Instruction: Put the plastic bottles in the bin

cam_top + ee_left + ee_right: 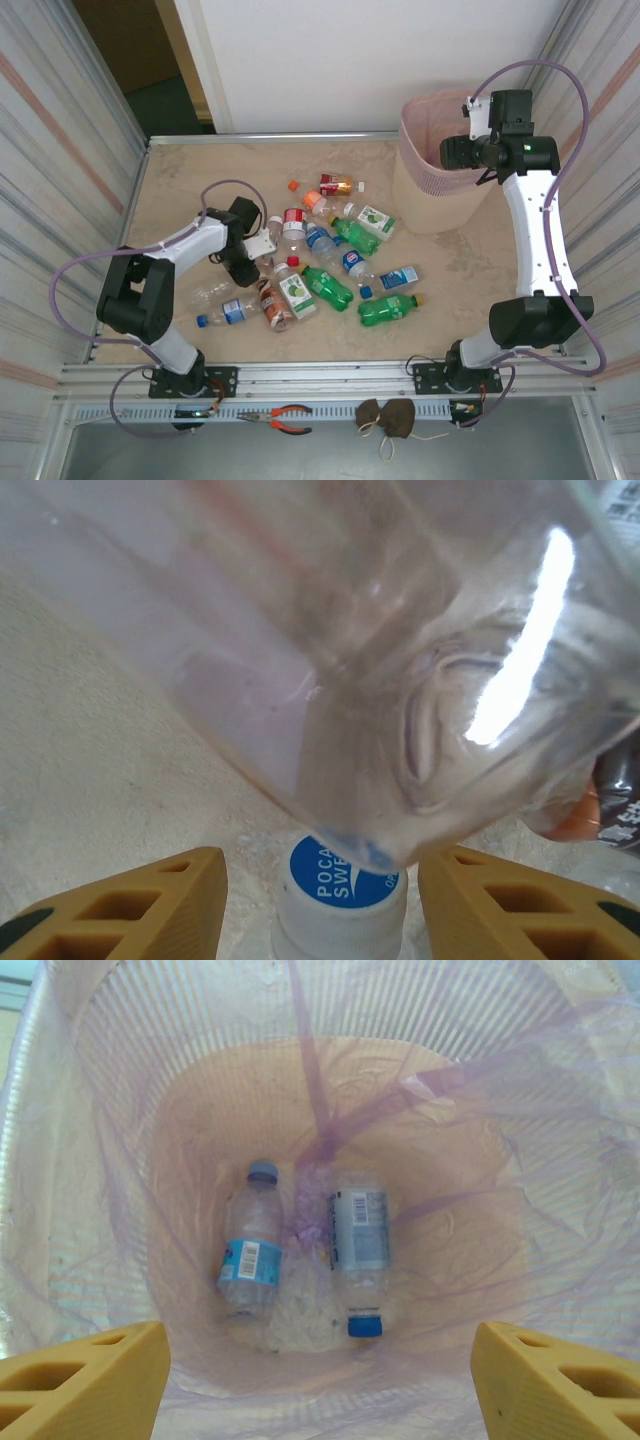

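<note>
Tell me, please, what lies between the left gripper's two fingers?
A white, blue-topped bottle cap, partly hidden by a clear bottle, as the left wrist view shows.

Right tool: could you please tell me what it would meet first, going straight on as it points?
Probably the two clear bottles lying on the bottom of the lined bin; the right tool points down into it, with nothing visible between.

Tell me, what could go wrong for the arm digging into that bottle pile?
The left pincer straddles a white-capped bottle with a clear bottle crowding it; it might catch both or slip off. Nudged neighbours in the pile could roll out of reach.
</note>
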### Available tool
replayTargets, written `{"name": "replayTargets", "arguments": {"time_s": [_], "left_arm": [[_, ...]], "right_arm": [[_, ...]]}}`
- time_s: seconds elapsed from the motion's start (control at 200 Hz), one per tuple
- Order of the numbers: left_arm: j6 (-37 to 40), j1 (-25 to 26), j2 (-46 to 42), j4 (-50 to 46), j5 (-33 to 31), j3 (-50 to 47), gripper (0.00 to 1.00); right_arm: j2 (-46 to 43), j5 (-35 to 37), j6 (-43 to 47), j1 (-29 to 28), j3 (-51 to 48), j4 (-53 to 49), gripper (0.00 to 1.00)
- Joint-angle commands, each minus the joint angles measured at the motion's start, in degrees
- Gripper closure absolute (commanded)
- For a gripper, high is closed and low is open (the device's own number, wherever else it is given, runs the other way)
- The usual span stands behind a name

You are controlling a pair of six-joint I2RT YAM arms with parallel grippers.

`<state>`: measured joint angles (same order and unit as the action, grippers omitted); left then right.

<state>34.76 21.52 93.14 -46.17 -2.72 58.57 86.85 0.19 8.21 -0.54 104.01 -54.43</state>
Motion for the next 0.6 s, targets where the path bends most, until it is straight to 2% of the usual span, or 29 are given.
{"name": "replayTargets", "arguments": {"time_s": [0.0, 0.456, 0.596], "left_arm": [[1.2, 0.5, 0.5, -0.1, -0.3, -0.4, 0.48], [1.0, 0.5, 3.1, -1.2, -0.7, 0.2, 0.53], [1.0, 0.5, 2.6, -1.2, -1.2, 0.3, 0.61]], "right_arm": [[-1.4, 0.6, 1.0, -0.5, -0.5, 0.3, 0.22], [-1.5, 0.9, 1.1, -0.5, -0.8, 0.4, 0.22], [-1.9, 1.0, 1.2, -0.6, -1.1, 0.5, 0.22]]}}
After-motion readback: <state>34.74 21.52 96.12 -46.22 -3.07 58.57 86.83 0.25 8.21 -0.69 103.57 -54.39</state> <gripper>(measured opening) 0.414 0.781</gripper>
